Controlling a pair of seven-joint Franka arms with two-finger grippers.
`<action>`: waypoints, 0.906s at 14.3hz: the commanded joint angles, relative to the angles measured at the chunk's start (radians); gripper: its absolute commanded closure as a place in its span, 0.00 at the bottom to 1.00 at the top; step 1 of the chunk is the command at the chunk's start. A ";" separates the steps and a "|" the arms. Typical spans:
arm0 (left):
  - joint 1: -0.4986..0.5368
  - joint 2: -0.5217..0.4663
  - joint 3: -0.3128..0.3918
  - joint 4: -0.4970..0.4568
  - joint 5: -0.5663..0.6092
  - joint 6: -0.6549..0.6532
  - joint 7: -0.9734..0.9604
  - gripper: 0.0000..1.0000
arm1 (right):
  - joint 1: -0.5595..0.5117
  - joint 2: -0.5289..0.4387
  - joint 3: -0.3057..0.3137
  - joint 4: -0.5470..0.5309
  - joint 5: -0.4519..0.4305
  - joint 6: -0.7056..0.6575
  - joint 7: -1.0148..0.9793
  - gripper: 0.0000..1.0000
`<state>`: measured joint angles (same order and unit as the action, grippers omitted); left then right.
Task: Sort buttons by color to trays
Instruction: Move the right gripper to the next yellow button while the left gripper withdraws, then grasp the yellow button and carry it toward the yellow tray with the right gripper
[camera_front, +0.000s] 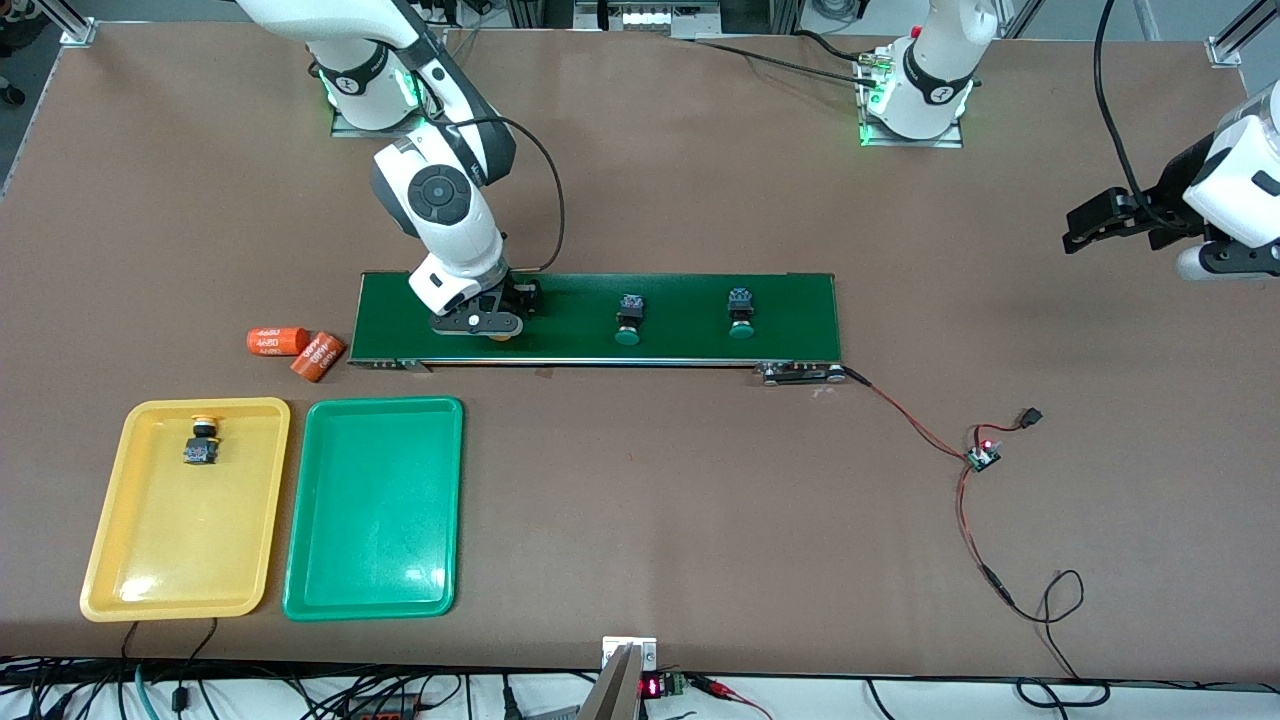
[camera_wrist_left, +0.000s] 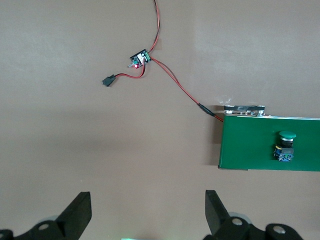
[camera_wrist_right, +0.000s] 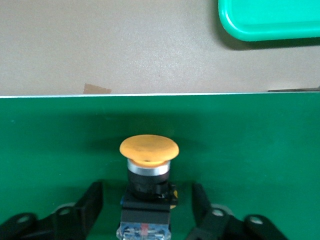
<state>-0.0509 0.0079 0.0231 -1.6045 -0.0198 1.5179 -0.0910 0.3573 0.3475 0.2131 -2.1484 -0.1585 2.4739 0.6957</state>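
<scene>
Right wrist view showed my right hand (camera_wrist_right: 146, 210) low on the green belt (camera_wrist_right: 250, 150), fingers part-open astride the yellow button (camera_wrist_right: 148, 150), not yet gripping; next I judged: close, lift, carry to the yellow tray (camera_front: 140, 585). My left hand (camera_wrist_left: 147, 215) waited open over bare desk (camera_wrist_left: 75, 150)

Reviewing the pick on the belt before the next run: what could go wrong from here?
1. The right gripper straddles the yellow-capped push-button switch on the long dark-green belt, fingers not yet touching the black body; an off-centre close could tip it.
2. The yellow plastic tray and green plastic tray sit side by side; a drifting drop could land in the wrong one.
3. Two orange cylinders lie between belt and trays; a low carry could clip them.
</scene>
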 joint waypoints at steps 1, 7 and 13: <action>-0.004 -0.023 -0.003 -0.023 0.000 0.005 0.005 0.00 | -0.003 -0.010 -0.006 0.004 -0.016 -0.003 -0.007 0.92; -0.004 -0.012 -0.071 -0.023 0.098 0.011 0.005 0.00 | -0.107 -0.055 -0.096 0.206 -0.007 -0.232 -0.217 0.98; 0.008 -0.014 -0.071 -0.020 0.077 0.005 0.028 0.00 | -0.340 0.143 -0.206 0.418 0.045 -0.236 -0.683 0.96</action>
<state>-0.0501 0.0080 -0.0431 -1.6141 0.0482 1.5184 -0.0884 0.0267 0.3738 0.0576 -1.8306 -0.1363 2.2459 0.1426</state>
